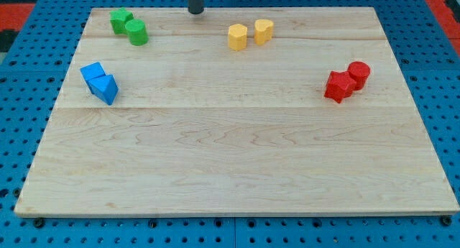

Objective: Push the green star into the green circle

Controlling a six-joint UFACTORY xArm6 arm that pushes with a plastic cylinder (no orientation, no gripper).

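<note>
Near the left edge of the wooden board (237, 169), a blue cube (92, 72) and a blue triangular block (106, 88) sit touching. In the top-left corner, the green star (120, 20) rests against the green circle (136, 32), the star on the corner side and the circle just toward the view's bottom-right of it. At the top edge, left of centre, my tip (195, 11) stands well right of the green pair and left of the yellow ones; the rod carries no jaws, so there is no spread or pinch to tell. Right of it, two yellow blocks (238, 37) (264, 31) stand side by side. Near the right edge, a red star-like block (338, 86) touches a red cylinder (359, 73).
</note>
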